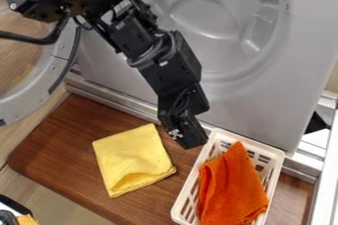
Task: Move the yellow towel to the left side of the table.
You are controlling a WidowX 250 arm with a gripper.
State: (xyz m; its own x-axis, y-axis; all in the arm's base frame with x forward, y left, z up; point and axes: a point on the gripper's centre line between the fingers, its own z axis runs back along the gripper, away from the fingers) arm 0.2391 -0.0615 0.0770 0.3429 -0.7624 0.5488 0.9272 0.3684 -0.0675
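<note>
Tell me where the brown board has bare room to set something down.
Widest on the board, left of the yellow towel; a narrow strip also lies between towel and white basket. Crowded: the basket, holding the orange cloth, and the strip's upper end, by the gripper.

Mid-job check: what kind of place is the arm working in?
Probably a laundry area or a mock-up of one: a grey machine-like panel with a round recess, a folded yellow towel, and a basket holding an orange cloth.
</note>
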